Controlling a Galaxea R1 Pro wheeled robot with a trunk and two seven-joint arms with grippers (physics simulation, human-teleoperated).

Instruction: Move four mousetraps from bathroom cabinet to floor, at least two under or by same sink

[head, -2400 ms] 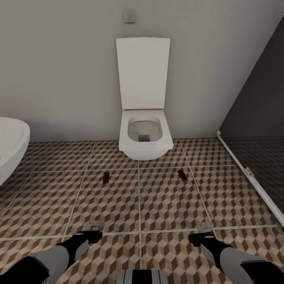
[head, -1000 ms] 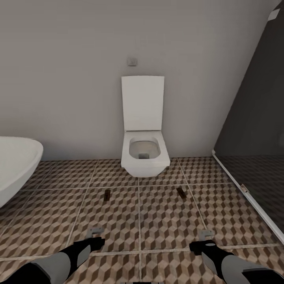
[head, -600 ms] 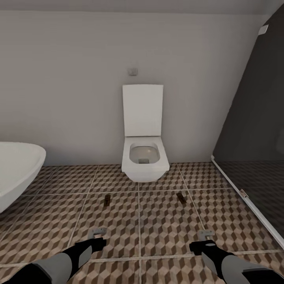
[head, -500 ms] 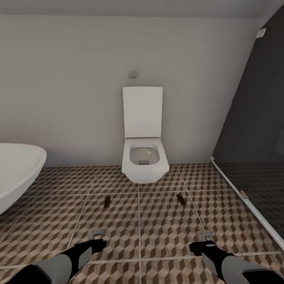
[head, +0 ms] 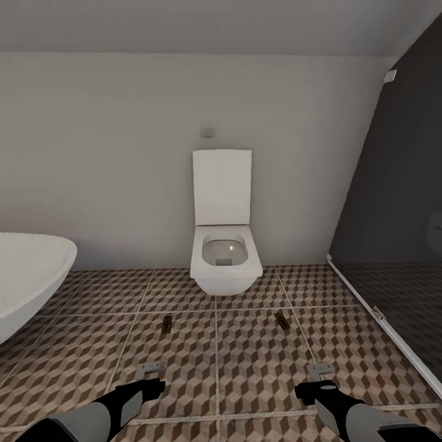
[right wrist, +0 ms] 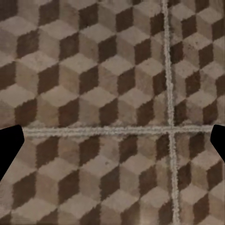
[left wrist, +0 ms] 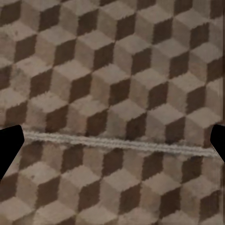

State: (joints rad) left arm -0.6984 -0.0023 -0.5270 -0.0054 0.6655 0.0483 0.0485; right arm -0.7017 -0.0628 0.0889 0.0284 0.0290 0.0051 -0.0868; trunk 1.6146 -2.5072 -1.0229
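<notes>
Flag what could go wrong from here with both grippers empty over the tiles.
Two mousetraps lie on the bathroom floor before the toilet, not by a sink, so the sink condition may go unmet. Driving forward could run over them. Both left gripper and right gripper hang open, holding nothing.

Open bathroom floor ahead; toilet beyond, bathtub left, dark glass panel right.

My two arms, light grey forearm shells, black wrist sections, pale grey left gripper and right gripper, black fingertips in wrist views
</notes>
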